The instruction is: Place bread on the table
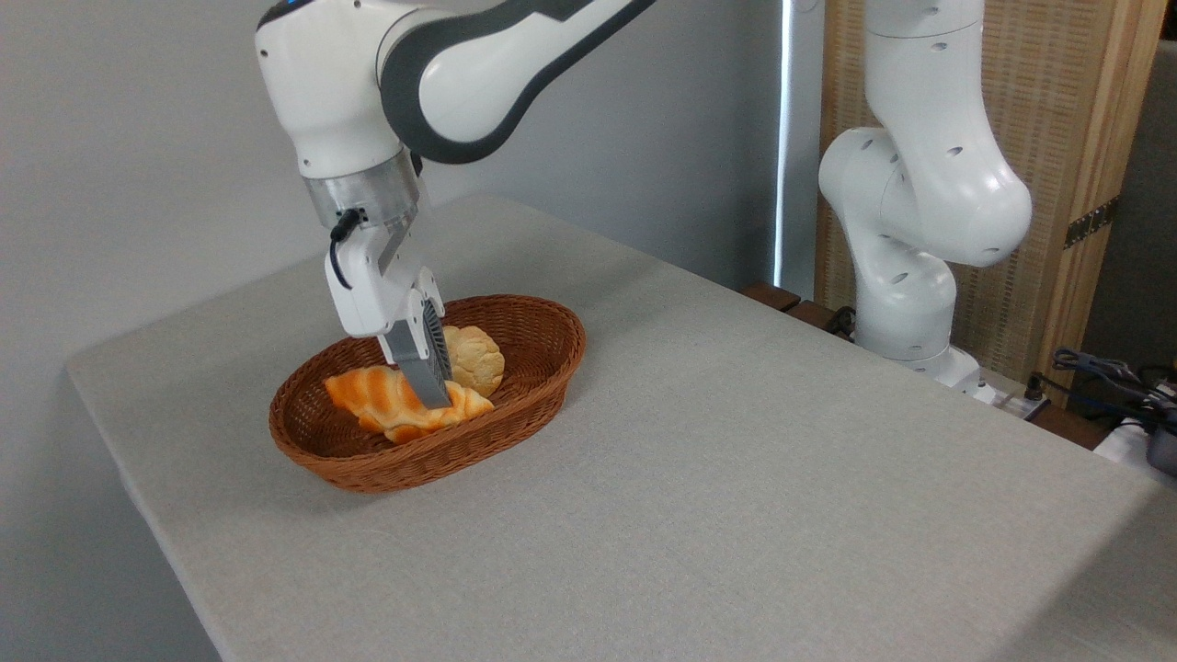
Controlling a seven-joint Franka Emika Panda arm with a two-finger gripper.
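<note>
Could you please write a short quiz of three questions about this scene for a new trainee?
1. True or false: the bread already lies on the table.
2. Which item sits beside the loaf in the basket? A) round bun B) apple C) cup
3. Fill in: the gripper has its fingers down at the ____.

Key:
1. False; it is in the basket.
2. A
3. Bread; whether the fingers are closed on it cannot be told.
</note>
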